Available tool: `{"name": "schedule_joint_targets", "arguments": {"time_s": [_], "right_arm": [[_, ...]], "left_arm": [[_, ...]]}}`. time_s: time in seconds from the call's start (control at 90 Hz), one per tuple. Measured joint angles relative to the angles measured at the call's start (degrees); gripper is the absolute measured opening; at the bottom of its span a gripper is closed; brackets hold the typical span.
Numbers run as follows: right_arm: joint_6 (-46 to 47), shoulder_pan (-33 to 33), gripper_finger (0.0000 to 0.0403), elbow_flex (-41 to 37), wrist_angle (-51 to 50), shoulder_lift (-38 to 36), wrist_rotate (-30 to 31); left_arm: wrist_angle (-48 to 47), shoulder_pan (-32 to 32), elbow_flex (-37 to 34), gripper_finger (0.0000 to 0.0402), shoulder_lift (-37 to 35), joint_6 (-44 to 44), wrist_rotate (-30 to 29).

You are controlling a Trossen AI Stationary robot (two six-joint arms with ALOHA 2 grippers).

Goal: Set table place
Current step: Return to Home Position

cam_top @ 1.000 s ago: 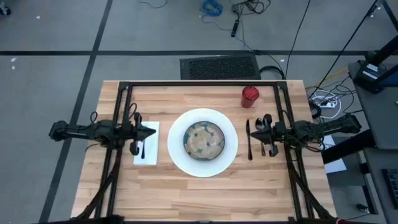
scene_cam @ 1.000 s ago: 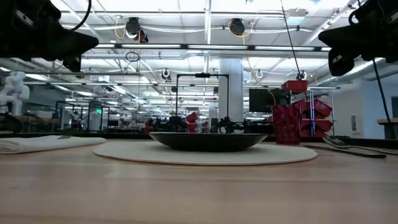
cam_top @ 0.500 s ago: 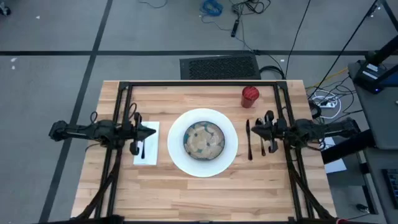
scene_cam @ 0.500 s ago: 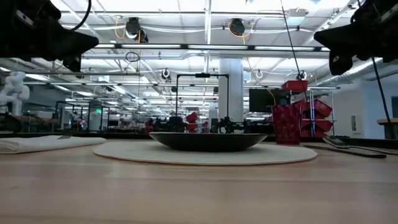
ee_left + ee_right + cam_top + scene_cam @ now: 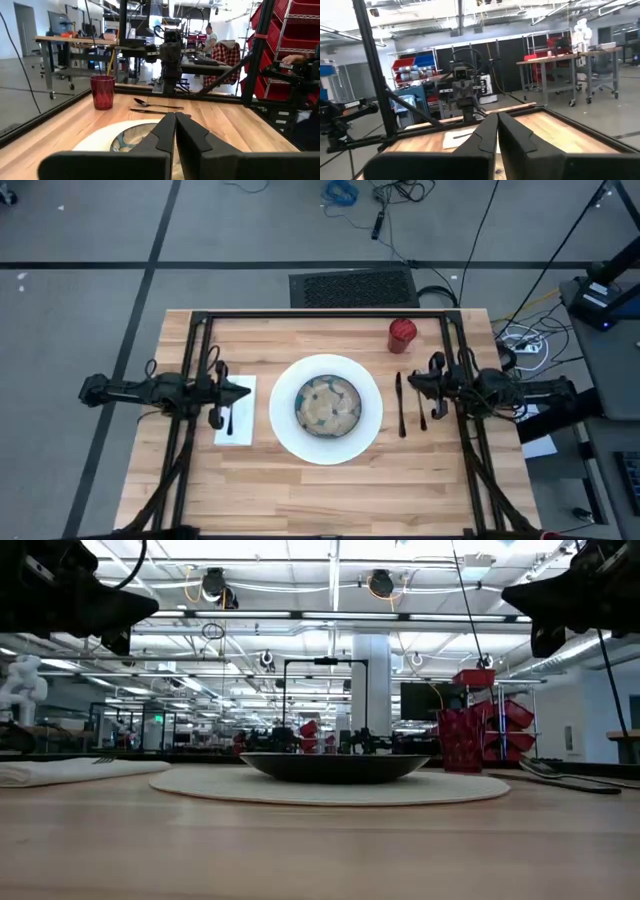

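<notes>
A large white placemat [image 5: 325, 408] lies mid-table with a speckled bowl [image 5: 327, 404] sitting on it. Left of the placemat, a white napkin [image 5: 237, 412] lies flat with a fork [image 5: 229, 420] on top. A knife [image 5: 400, 406] and a spoon [image 5: 421, 406] lie to the right of the placemat, and a red cup [image 5: 402, 333] stands beyond them. My left gripper [image 5: 246, 391] hovers shut over the napkin, pointing at the placemat. My right gripper [image 5: 411, 381] hovers shut over the knife and spoon. Both are well above the tabletop in the low view.
Black frame rails [image 5: 320, 316] run along the table's far edge and down both sides, under the arms. Bare wood [image 5: 330, 490] stretches along the near edge. A grey desk [image 5: 610, 380] stands off the table's right side.
My right gripper has risen a little and drawn slightly away from the knife and spoon, so more of the spoon shows under it. It stays shut. The left arm and every item on the table keep still.
</notes>
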Motion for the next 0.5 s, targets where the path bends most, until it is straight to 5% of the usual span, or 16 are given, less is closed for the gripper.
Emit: {"name": "schedule_joint_targets", "arguments": {"time_s": [0.5], "right_arm": [[0.00,-3.15,0.0000,-0.02,-3.37,0.00,0.07]], "left_arm": [[0.04,0.00,-0.02,0.0000,0.00,0.00,0.15]]}}
